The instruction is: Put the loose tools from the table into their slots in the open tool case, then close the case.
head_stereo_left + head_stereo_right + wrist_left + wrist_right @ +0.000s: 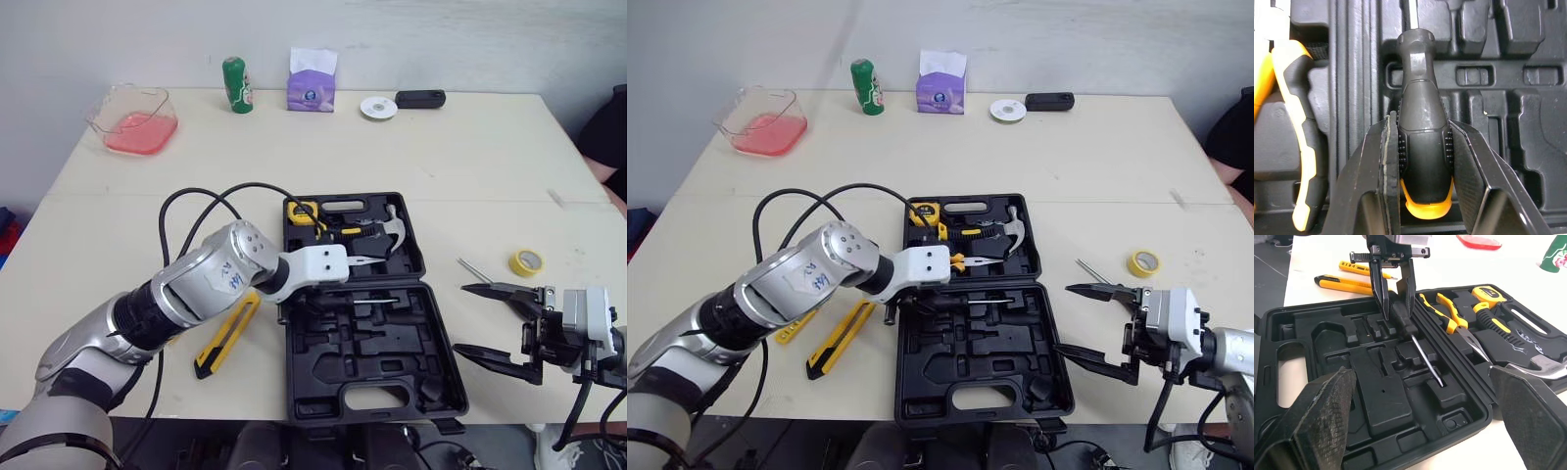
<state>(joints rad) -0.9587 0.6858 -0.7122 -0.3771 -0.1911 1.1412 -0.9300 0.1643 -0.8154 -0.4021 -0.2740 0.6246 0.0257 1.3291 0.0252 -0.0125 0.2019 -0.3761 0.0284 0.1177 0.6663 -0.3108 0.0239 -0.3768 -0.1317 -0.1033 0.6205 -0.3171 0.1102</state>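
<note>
Screwdriver [1422,156], 1, black handle with a yellow butt, pinched by the handle between the 2 fingers of the left claw [1399,313], narrow around it. Handle just beside the hinge ridge of the 1 open tool case [304,387], over the near half. Steel shaft slanting down across the moulded slots, tip in a recess. Contact between handle and tray: cannot tell.

Far half of the case, 3 tools seated: 1 pliers [1449,318] with yellow-and-black grips, 1 yellow tape measure [1488,293], 1 hammer [396,227] with a bright head.

On the table [470,157] to the left of the case, 1 yellow utility knife and 1 yellow voltage-tester pen lying loose, 1 of them partly under the left arm.

To the right of the case, 1 thin metal tool [472,268] flat on the table, and near it 1 roll of yellow tape [526,262].

Right claw [495,323] on that same side, near the table's front edge, its 2 fingers spread wide and holding nothing, pointed toward the case.

Along the far edge of the table, 5 things well apart from the case: 1 clear tub [134,119] with pink contents, 1 green bottle [236,84] upright, 1 purple tissue pack [312,80], 1 white disc [378,108] and 1 black device [420,99] just beside the disc.
</note>
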